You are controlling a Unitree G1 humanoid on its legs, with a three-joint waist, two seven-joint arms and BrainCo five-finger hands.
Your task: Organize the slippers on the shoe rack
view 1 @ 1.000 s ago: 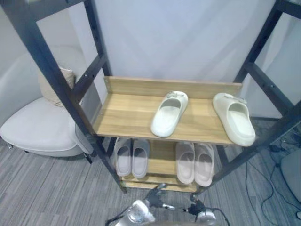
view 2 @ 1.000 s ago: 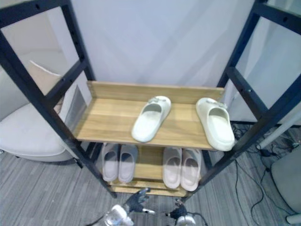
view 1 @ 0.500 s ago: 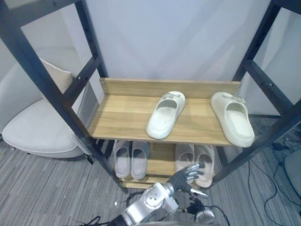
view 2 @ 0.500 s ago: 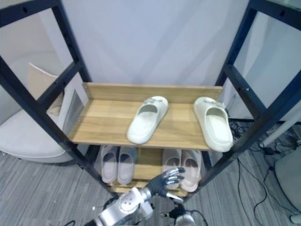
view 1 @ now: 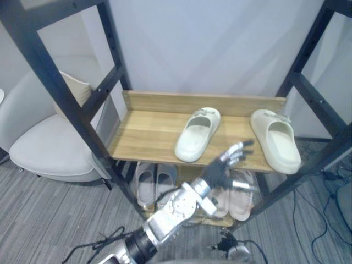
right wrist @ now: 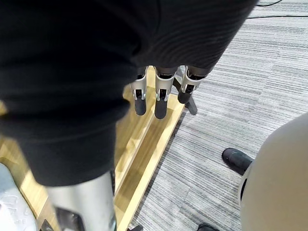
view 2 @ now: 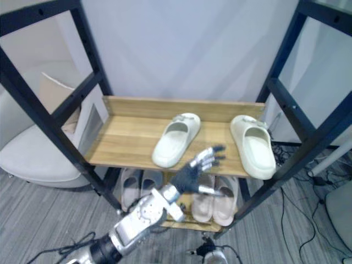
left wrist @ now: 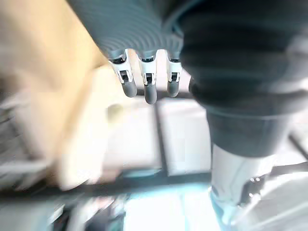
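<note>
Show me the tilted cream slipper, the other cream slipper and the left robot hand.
tilted cream slipper point(view 1: 196, 137), left eye view, on its footbed.
other cream slipper point(view 1: 279, 144), left eye view, on its footbed.
left robot hand point(view 1: 219, 170), left eye view, on its dark back.

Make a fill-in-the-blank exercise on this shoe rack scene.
The upper shelf holds ___ cream slippers.
The hand held up before that shelf, fingers spread, is the robot's ___ one.
Two more pairs sit on the ___ shelf.
Left of the rack stands a white ___.
Missing: two; left; lower; chair.
</note>
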